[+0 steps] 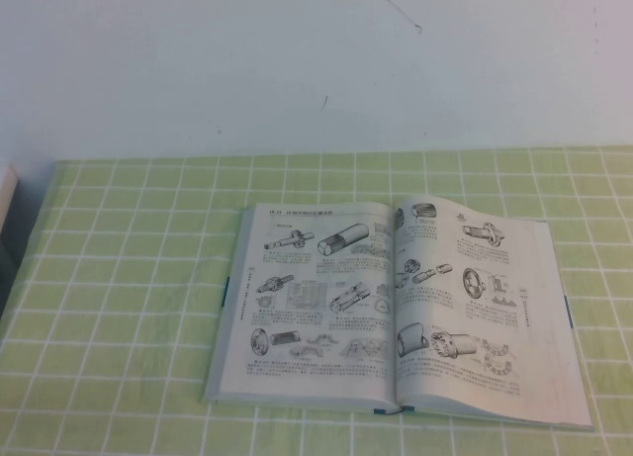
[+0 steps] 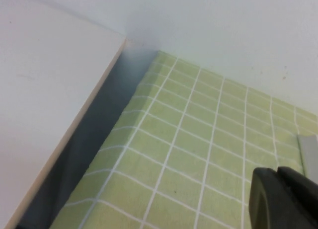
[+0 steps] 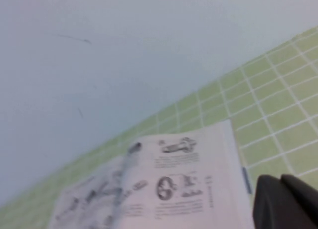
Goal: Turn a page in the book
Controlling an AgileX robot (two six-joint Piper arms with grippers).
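Observation:
The book lies open and flat on the green checked cloth, right of the table's middle. Its left-hand sheet shows long shaft and cylinder drawings. The page is the right-hand sheet, printed with round couplings and gear-like parts, and it lies flat. It also shows in the right wrist view. Neither gripper shows in the high view. My right gripper is shut and empty, hovering just off the book's right edge. My left gripper is shut and empty, over the cloth left of the book, whose grey edge just shows.
The green checked cloth covers the table. A white wall stands behind it. A white board stands off the table's left edge, with a dark gap between them.

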